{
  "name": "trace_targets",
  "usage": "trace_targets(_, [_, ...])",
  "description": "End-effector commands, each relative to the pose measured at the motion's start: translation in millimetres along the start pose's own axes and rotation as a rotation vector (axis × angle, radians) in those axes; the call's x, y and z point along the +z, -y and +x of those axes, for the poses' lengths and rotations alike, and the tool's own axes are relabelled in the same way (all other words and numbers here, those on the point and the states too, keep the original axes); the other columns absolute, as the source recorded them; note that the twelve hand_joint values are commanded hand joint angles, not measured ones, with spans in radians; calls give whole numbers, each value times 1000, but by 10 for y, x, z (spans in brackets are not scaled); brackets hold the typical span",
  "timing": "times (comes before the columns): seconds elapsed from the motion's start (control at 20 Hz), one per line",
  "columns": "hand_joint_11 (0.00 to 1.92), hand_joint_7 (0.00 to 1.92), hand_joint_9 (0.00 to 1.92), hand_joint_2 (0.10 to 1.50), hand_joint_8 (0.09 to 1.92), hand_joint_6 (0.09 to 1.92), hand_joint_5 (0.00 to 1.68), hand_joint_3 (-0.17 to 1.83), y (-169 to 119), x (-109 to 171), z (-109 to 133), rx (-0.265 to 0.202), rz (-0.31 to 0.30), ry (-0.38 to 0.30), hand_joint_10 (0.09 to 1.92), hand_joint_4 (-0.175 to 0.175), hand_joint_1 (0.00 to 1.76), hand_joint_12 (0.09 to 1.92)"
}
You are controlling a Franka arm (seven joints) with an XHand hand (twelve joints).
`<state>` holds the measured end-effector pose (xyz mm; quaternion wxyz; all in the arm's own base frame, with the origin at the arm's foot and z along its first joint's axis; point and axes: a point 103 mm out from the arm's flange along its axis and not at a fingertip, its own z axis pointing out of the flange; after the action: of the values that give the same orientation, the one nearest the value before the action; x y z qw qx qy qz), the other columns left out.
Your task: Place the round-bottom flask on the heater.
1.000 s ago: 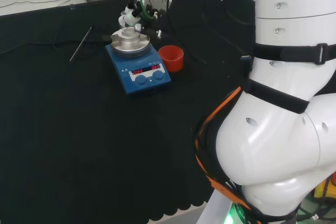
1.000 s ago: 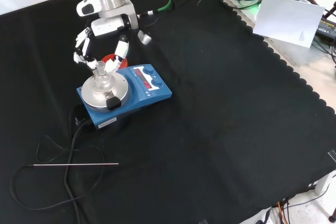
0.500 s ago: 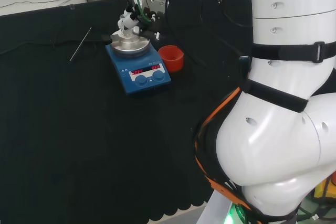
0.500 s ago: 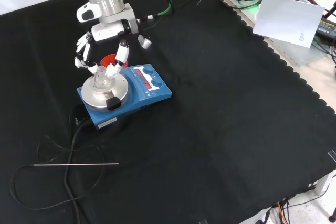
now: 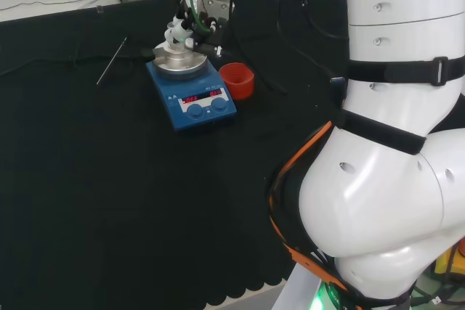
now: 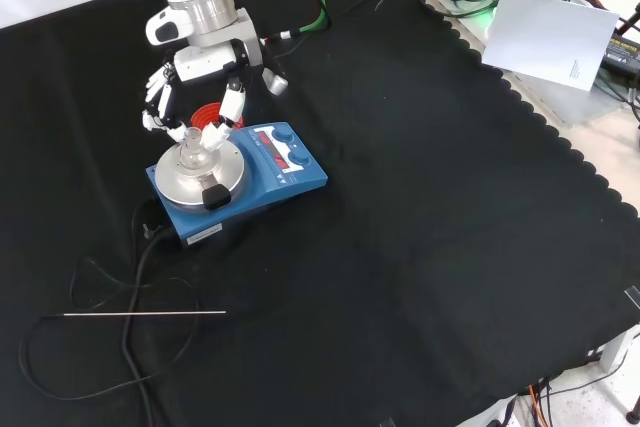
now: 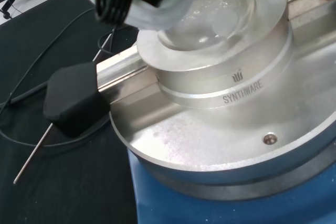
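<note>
A clear round-bottom flask [image 6: 192, 154] sits upright in the round metal block [image 6: 228, 175] on top of the blue heater [image 6: 285, 169]. In the wrist view the flask's bulb [image 7: 210, 19] rests in the block's [image 7: 220, 93] hollow. My hand [image 6: 205, 55] hangs just above it, fingers spread and fairly straight, with fingertips [image 6: 216, 130] close on either side of the flask's neck. From the head view the hand [image 5: 185, 25] is over the flask [image 5: 176, 52] at the far end of the heater [image 5: 192, 99].
A red cup [image 5: 237, 80] stands right beside the heater, partly behind my fingers in the front view. A thin metal rod [image 6: 145, 314] and a looped black cable [image 6: 140, 247] lie on the cloth nearby. A black knob [image 7: 71, 98] sticks out from the block.
The hand has hardly moved and its fingers are still on either side of the flask's neck. The flask stays seated in the block.
</note>
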<state>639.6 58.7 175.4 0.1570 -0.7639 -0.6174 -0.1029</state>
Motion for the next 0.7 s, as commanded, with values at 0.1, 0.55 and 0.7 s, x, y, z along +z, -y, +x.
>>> trace_targets(0.1, [351,504,705,799,628,1020,1048,575,-11,-2,-48,-1,26,-33,574,175,1053,1293])
trace_targets(0.55, [271,442,621,658,645,844,710,667,21,-29,-53,-22,41,-29,629,-15,943,1311])
trace_targets(0.7, [251,424,606,624,642,780,541,672,37,-46,-45,-33,45,-24,628,-22,932,1311])
